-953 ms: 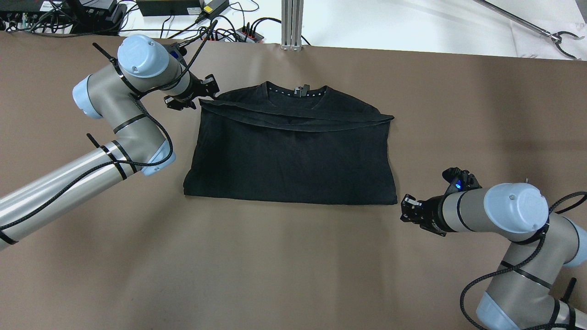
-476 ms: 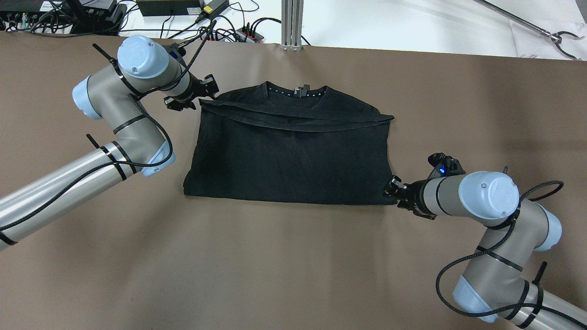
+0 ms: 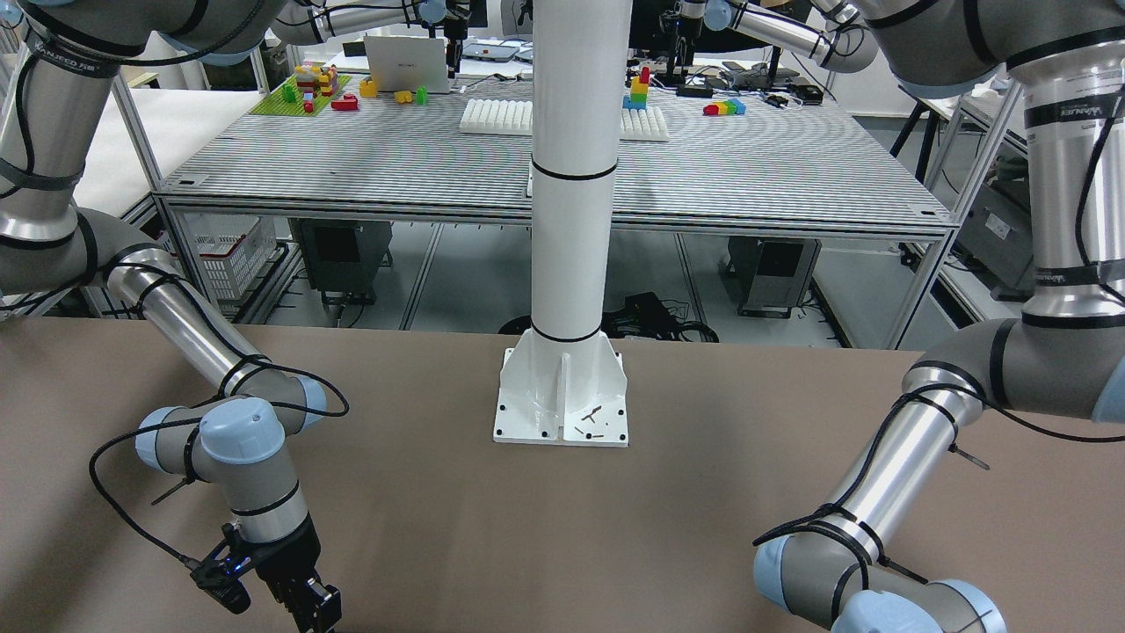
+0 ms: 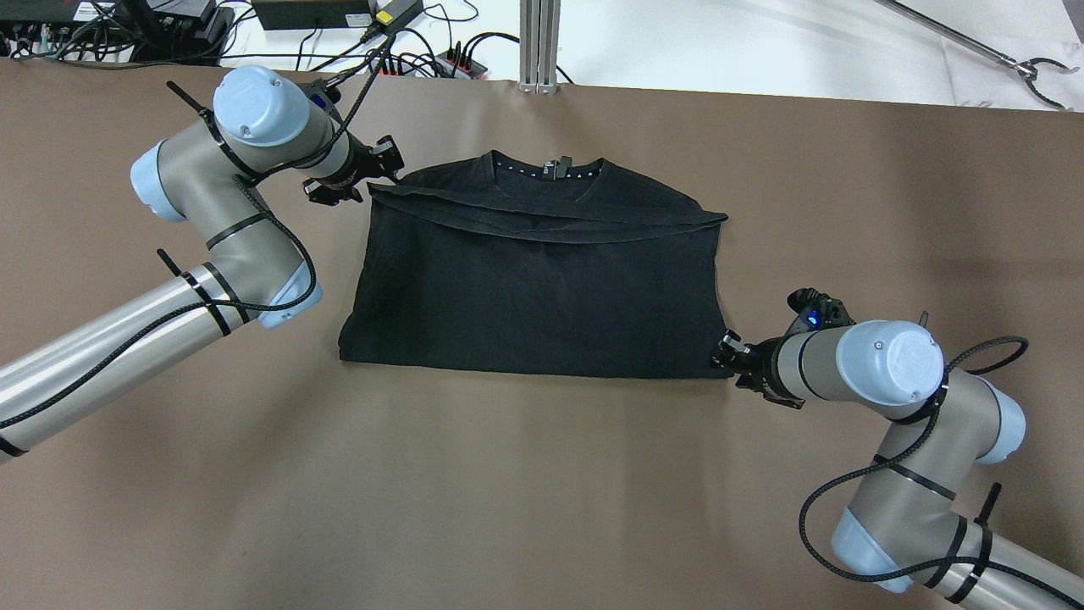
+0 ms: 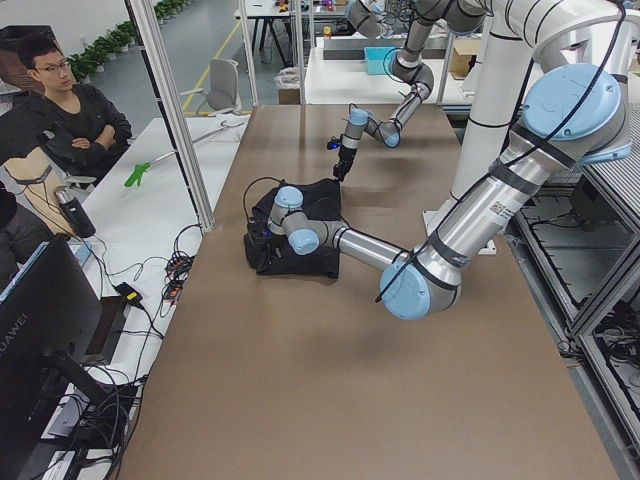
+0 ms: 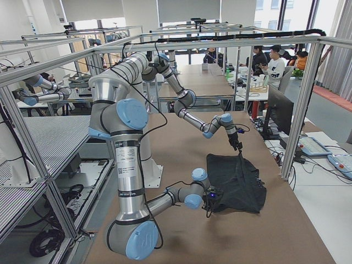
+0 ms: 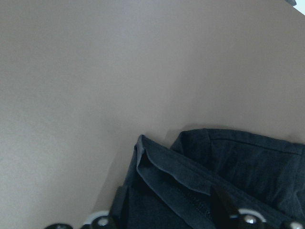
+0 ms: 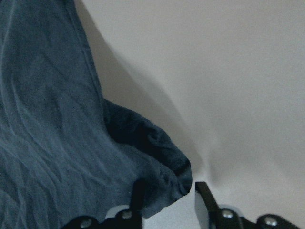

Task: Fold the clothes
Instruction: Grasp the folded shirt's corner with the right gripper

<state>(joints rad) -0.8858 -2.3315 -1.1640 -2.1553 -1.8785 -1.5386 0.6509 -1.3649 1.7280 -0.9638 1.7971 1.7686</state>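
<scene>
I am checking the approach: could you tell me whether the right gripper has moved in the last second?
No. In the overhead view the right gripper has stayed at the shirt's near right corner.

clothes (image 8: 52, 133) corner bunched between jaws | jaws apart | table (image 8: 228, 71) beneath

Brown matte table (image 4: 542, 491), plain flat top. Black garment (image 4: 542, 288) lies on it twd far edge, approx centre L-R. It's spread flat and folded: collar pts to far side, a folded-over band runs across just below collar, near edge straight. Its near corner on robot's right is a bit bunched, lifted off surface. White pillar (image 3: 576, 176) stands on base plate (image 3: 527, 413), flat on table at robot's side, apart from garment.
</scene>
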